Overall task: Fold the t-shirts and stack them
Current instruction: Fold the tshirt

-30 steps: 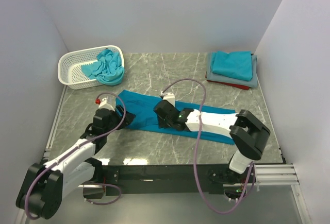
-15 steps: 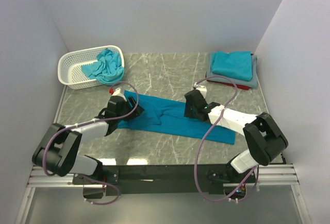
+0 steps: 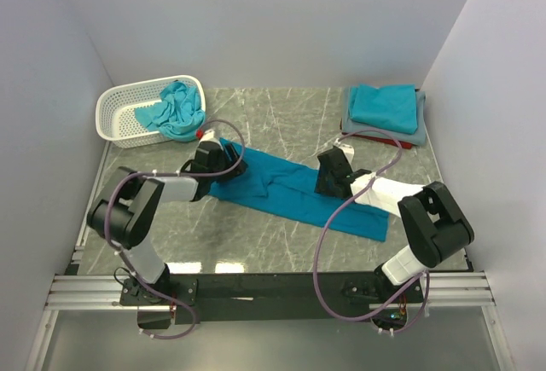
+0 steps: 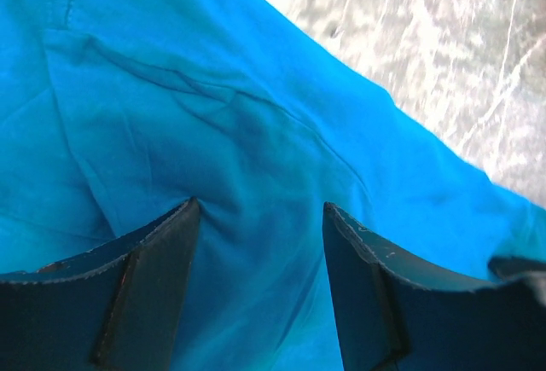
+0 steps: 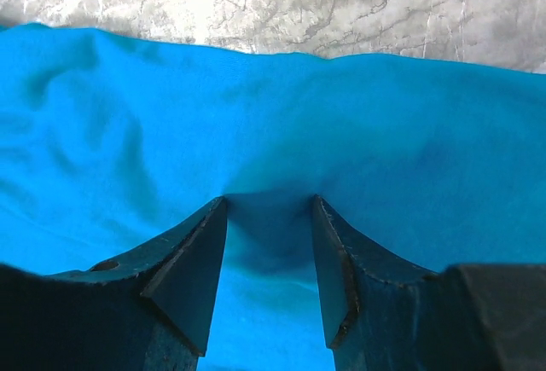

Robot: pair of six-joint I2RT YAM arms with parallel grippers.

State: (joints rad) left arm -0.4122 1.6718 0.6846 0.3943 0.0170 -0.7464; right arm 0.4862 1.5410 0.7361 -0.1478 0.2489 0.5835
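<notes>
Done: folded stack (image 3: 384,111), upper right of frame.
In hand: teal t-shirt (image 3: 290,192), mid-bench (image 3: 281,115), apparently folded into a long strip.
Left claw (image 4: 260,209): open, tips on cloth.
Right claw (image 5: 269,200): open, tips on cloth.
Remaining: turquoise shirts (image 3: 175,108) in white basket (image 3: 128,119), upper left.

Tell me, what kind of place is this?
Probably a robot lab's test booth, not a home. Plain white walls box in a marble-look table, a left arm and right arm are bolted at its near edge, and shirts wait in a basket.
</notes>
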